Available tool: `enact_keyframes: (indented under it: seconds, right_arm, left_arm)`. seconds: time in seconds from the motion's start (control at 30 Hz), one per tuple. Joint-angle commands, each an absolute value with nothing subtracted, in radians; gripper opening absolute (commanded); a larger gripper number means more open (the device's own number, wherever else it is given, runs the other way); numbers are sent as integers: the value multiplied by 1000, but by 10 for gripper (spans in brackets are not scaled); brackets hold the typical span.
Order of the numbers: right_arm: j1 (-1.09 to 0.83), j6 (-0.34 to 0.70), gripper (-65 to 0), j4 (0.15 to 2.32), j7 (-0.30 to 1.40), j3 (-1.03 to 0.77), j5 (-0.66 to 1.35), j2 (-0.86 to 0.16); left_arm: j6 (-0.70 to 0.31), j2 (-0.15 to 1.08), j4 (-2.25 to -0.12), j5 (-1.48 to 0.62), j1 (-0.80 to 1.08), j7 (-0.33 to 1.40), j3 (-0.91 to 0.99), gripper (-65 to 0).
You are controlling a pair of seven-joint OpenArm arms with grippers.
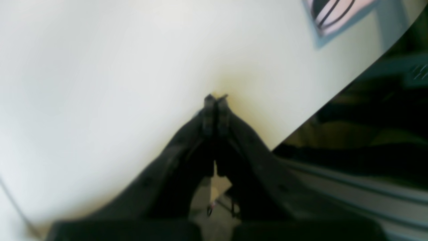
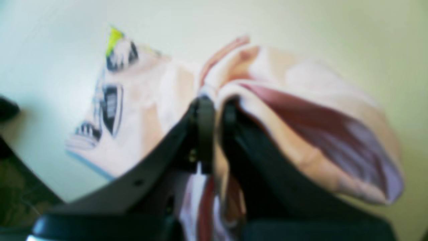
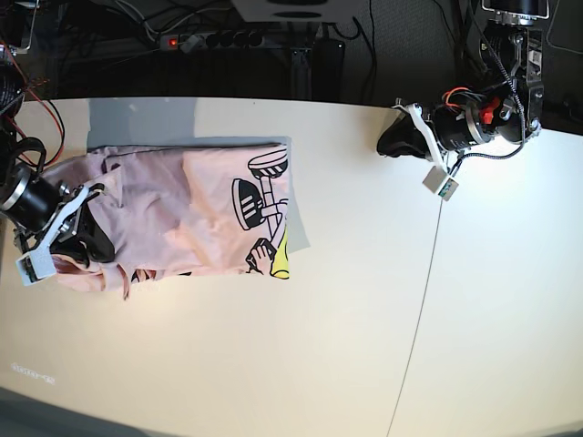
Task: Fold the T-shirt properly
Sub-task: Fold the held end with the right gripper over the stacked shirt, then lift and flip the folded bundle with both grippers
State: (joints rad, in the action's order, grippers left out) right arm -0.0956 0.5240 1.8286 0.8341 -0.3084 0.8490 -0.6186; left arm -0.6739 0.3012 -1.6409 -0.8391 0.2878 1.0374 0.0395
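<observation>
T-shirt (image 3: 196, 214): lay partly folded and rumpled on the white table (image 3: 364, 346), toward the base view's left end; the black-and-yellow print (image 3: 264, 218) faced up at its inner edge.
Right gripper (image 2: 214, 110): pinched a bunched fold of the pink cloth, the fabric running between its fingers.
Left gripper (image 1: 215, 100): jaws pressed together on nothing, over bare tabletop near the far edge, well apart from the shirt.
Wrist views: blurred.
</observation>
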Motion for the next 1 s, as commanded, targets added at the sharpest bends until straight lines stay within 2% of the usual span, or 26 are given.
enact_keyframes:
  seconds: [0.0, 0.17, 0.33, 0.57, 0.8, 0.97]
  right_arm:
    - [-66, 553, -650, 1846, 805, -318, 868, -627]
    - [-9, 553, -650, 1846, 809, -273, 867, -592]
    - [43, 552, -650, 1846, 807, -124, 809, -556]
    - [77, 535, -650, 1846, 794, 48, 698, -414]
    - [74, 534, -650, 1845, 804, 173, 591, -306]
    - [74, 534, -650, 1842, 804, 224, 548, -261]
  left_arm:
    - [-698, 304, -1641, -815, 287, 1043, 36, -650]
    - [-698, 296, -1636, -756, 279, 981, 10, -650]
    - [-698, 296, -1633, -671, 252, 933, -88, -650]
    - [-658, 281, -1568, -643, 188, 886, -239, -650]
    - [-659, 182, -1523, -588, 178, 887, -250, -650]
    - [-659, 164, -1523, -590, 177, 887, -250, -650]
